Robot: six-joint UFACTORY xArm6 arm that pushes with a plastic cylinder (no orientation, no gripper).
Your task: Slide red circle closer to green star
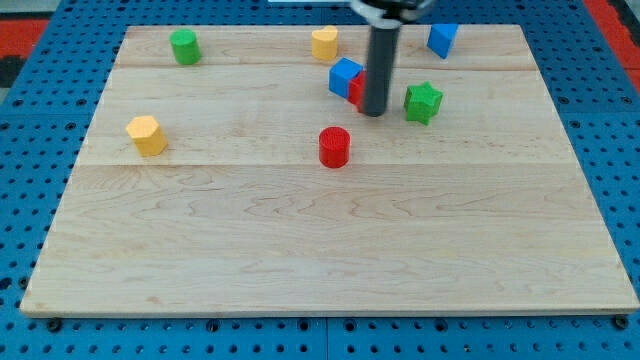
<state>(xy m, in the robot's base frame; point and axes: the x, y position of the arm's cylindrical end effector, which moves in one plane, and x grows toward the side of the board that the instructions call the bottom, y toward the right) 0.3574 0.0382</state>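
The red circle (pixel 334 146) is a short red cylinder near the board's middle. The green star (pixel 423 102) lies up and to the right of it, well apart. My tip (pixel 373 112) is the lower end of the dark rod, standing between the two, above and right of the red circle and just left of the green star. It touches neither. The rod partly hides another red block (pixel 356 91) whose shape I cannot make out.
A blue block (pixel 344 76) sits against the hidden red block. A yellow block (pixel 324 43) and a blue block (pixel 442 39) lie near the top edge. A green cylinder (pixel 184 46) is at top left, a yellow block (pixel 147 135) at left.
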